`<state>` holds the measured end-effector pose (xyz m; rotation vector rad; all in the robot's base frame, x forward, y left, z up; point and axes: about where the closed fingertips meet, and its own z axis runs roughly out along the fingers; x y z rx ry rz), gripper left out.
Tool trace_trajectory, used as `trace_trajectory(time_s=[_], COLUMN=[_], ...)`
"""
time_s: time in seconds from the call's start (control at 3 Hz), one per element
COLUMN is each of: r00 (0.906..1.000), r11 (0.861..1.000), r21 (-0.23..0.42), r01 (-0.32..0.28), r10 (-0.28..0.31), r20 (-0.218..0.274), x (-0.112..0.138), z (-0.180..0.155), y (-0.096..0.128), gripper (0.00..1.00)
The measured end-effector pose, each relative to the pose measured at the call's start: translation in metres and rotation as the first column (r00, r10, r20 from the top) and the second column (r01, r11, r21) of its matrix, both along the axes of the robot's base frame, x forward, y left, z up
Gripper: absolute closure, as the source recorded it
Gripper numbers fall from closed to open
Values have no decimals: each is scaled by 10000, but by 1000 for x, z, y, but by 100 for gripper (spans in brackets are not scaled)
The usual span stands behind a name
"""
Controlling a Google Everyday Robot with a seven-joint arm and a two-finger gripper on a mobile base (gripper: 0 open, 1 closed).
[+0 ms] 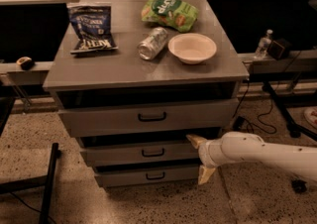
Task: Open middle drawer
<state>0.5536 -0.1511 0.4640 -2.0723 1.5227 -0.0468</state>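
While the white arm [267,151] reaches in from the right, its gripper [200,157] sits low, just beside the right end of the middle drawer [114,155]. Its two pale fingers [194,140] are spread wide, one up and one down, and they hold nothing. The middle drawer is the one in between, under the big top drawer [99,120] and over the thin bottom drawer [119,178] of the grey cabinet [124,69]. I cannot tell if it is pushed all the way in. It looks like hard metal, so I think it will not bend or squash, and it should slide straight out toward the room. It may be light or heavy, because I cannot see what is inside. The best place to grab looks like the small black handle [152,152] in the middle of its front. That bar is thin and looks smooth, so the fingers could slip off if they do not close right around it. The gripper is off to the right of the handle, so I think it must move left first. A can [152,43] lies on its side on top, beside a bowl [192,48], and a hard tug might make it roll.
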Motion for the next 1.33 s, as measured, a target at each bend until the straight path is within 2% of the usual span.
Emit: trace_trajectory(time_s=[0.33,0.67,1.0,1.33], r00=[9998,9985,9968,9966], r11=[9998,9995,9993,9993], r21=[-139,-229,-265,-304], r01=[135,212,263,238], r10=[-137,-223,-282,-261], r20=[-123,-501,-748,-784], x=[19,35,44,45], z=[-15,-35,-46,-47], y=[-2,-1,-2,-1], gripper=[0,0,14,34])
